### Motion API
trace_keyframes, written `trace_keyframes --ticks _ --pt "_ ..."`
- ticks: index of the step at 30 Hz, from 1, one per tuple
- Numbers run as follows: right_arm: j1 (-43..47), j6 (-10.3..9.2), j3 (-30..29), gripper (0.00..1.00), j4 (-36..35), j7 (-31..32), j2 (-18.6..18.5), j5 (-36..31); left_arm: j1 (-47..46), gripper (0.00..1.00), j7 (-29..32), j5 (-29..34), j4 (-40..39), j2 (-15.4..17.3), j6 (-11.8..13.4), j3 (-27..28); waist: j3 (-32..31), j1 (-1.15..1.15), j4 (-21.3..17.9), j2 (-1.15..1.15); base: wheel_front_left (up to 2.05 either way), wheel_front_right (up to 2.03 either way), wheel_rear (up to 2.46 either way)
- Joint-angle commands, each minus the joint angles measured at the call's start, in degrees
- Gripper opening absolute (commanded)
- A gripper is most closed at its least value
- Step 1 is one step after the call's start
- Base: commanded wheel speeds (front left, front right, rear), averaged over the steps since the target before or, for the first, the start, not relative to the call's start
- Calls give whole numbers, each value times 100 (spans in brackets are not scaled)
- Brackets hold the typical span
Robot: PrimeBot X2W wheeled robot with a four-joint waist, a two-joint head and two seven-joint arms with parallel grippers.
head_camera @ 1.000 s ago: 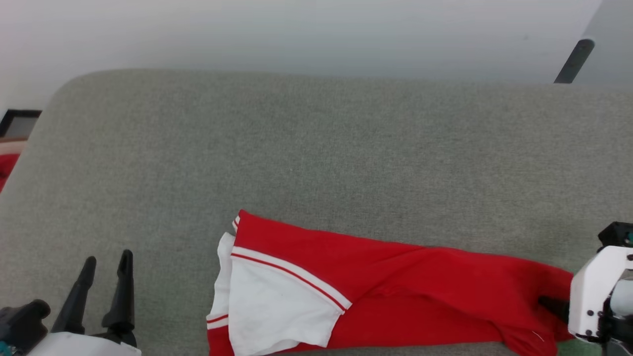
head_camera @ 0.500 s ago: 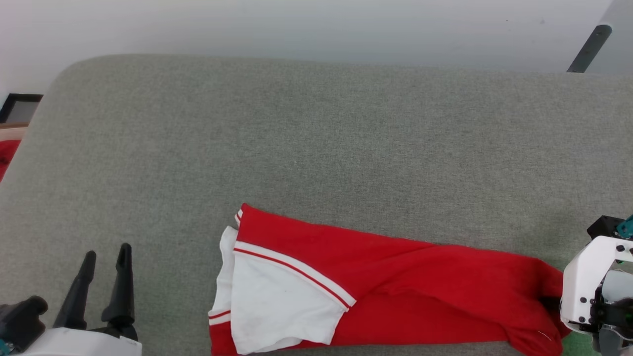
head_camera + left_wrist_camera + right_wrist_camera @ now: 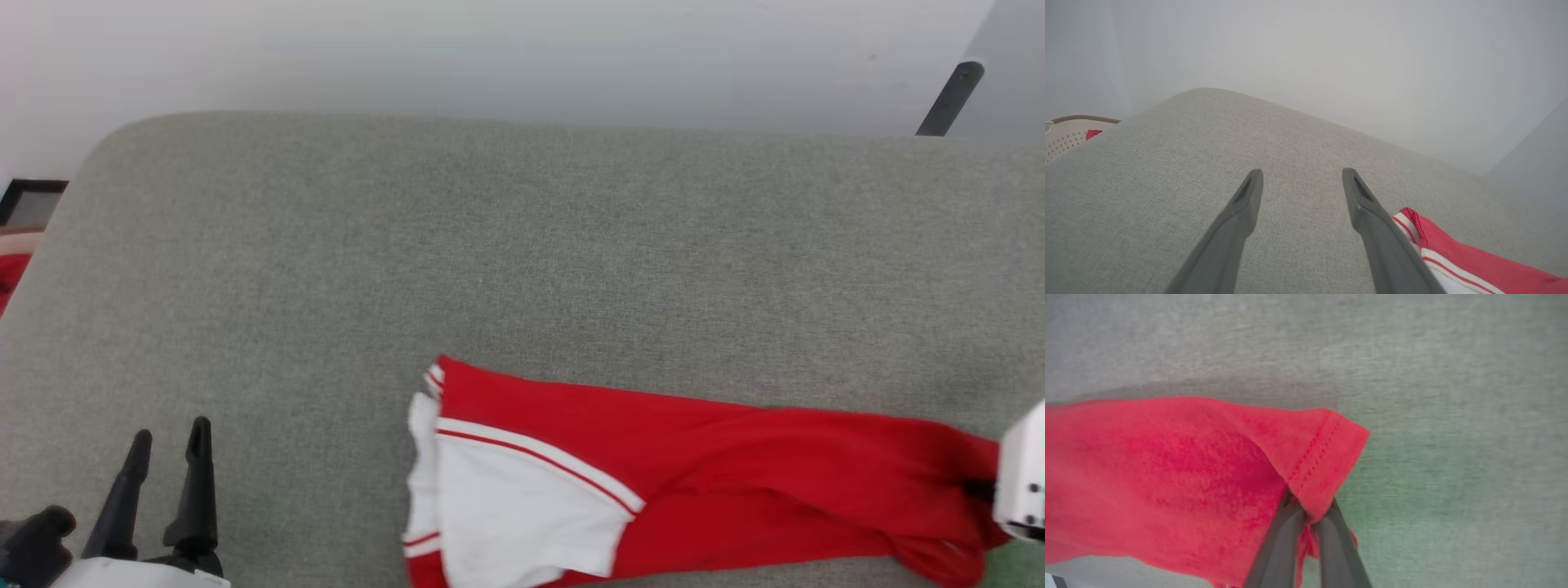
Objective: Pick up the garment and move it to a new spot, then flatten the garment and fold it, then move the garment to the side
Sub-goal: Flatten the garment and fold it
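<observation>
At the lower left, the left gripper hovers over the grey padded surface with its fingers spread apart, clear of the cloth. The garment lies stretched along the near edge, its white panel to the left. At its right-hand red hem, the right gripper is pinched tight on the fabric.

Soft, matt knit cloth in the garment, hem stitched in neat rows. Coarse, matt grey weave over the tabletop. Smooth, dull dark plastic on left tool and right tool.
</observation>
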Motion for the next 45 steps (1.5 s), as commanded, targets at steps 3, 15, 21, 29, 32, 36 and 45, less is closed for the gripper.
trace_keyframes --ticks 3,15,21,29,32,36,45 --pt "-68 -6 -204 0 127 -82 -259 -126 102 100 -21 33 23 -27 -38 45 -76 0 -57 0 0 0 0" --pt "-211 -6 -195 0 106 126 -387 216 317 100 57 -96 49 -10 -23 63 -371 0 -226 0 0 0 0" --pt "40 -5 96 0 -951 650 -10 1022 374 100 112 -163 44 -31 0 41 -522 0 -257 0 0 0 0" --pt "205 -5 566 0 -2098 1017 915 1301 309 100 151 -172 76 -57 -13 -28 -607 0 -127 0 0 0 0" --pt "189 -5 860 0 -2192 930 1162 1207 212 100 158 -152 106 -102 -37 -103 -606 0 -15 0 0 0 0" --pt "108 -5 1227 0 -2005 642 1293 1180 71 100 175 -113 186 -175 -67 -230 -592 0 178 0 0 0 0" --pt "-170 -4 2103 0 -895 -412 1307 1605 -217 100 195 -87 423 -341 -163 -464 -533 0 648 0 0 0 0"
